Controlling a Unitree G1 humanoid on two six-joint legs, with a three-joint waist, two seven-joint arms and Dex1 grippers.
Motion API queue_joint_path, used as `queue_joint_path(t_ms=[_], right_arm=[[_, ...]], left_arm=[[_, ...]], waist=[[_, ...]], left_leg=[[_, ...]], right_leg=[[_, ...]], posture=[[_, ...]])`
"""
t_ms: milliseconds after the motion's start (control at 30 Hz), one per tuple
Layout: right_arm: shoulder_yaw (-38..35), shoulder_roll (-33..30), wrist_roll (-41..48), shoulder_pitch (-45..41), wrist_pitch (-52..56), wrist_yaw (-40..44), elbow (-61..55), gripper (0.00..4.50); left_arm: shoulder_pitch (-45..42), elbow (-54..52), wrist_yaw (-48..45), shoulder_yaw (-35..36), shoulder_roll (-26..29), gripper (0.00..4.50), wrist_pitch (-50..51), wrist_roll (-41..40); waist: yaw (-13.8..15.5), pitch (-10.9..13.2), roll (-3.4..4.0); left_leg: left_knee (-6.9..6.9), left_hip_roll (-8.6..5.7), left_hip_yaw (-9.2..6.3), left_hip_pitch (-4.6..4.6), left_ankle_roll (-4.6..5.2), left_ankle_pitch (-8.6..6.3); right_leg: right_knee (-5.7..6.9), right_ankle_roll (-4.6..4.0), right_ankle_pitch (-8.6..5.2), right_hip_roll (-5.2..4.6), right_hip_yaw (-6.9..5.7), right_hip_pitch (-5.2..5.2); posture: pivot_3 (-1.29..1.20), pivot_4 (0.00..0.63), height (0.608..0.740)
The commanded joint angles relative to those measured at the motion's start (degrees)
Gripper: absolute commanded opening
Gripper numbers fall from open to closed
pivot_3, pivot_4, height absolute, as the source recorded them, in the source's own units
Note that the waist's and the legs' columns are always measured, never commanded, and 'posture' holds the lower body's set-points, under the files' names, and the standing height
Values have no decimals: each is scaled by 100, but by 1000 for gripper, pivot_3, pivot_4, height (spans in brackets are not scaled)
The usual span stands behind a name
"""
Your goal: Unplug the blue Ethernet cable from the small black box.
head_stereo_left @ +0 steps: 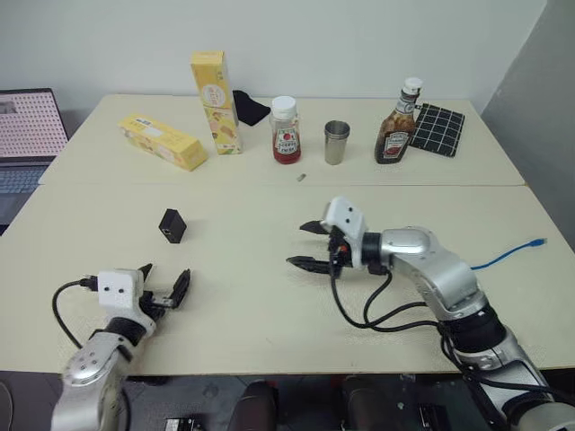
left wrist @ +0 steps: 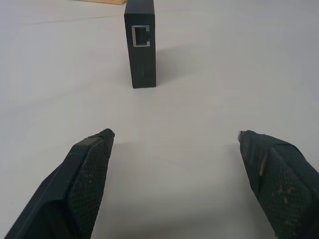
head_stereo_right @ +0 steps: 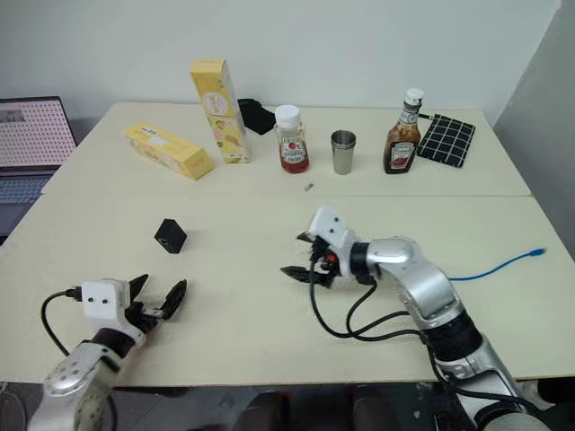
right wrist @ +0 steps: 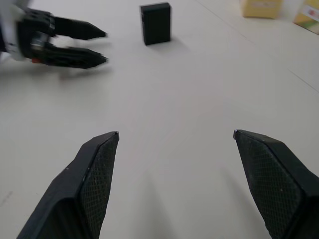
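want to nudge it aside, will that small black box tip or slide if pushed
The small black box stands upright on a narrow end, so a push up high would probably topple it. It looks light, and the table is smooth, so a low push likely slides it.

I'm looking down on two pale cream tables (head_stereo_left: 269, 296) pushed together, a seam running between them; behind stands a plain white wall (head_stereo_left: 296, 36), evenly lit; a grey panel (head_stereo_left: 548, 99) rises at the right; an open laptop (head_stereo_left: 27, 135) sits at the left edge.
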Motion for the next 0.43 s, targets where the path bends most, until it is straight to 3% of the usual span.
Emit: queue_joint_path(t_ms=[33,200,433], right_arm=[[-505,-468,311,274,67,235,-540,3907],[-1044,-1217,452,410,-36,493,-450,3907],[-1252,-1465,459,207,-168,574,-55,3907]], left_arm=[[202,-861,-606,339,591,4234,738,-636],[-113,-798,-1346,835,1558,4234,1207,-1063],[-583,-453,-1941,989,2024,4234,1473,-1264]], waist=[[5,0,-1],[-26,5,6],[-68,6,7]], left_leg=[[0,-2,1,1,0,0],[-4,2,16,4,0,0],[-9,4,28,11,2,-1]], right_leg=[[-1,0,0,-1,-1,4],[-2,0,-1,10,-2,1],[-4,-1,-1,20,6,-3]], posture=[[0,150,740],[0,150,740],[0,150,740]])
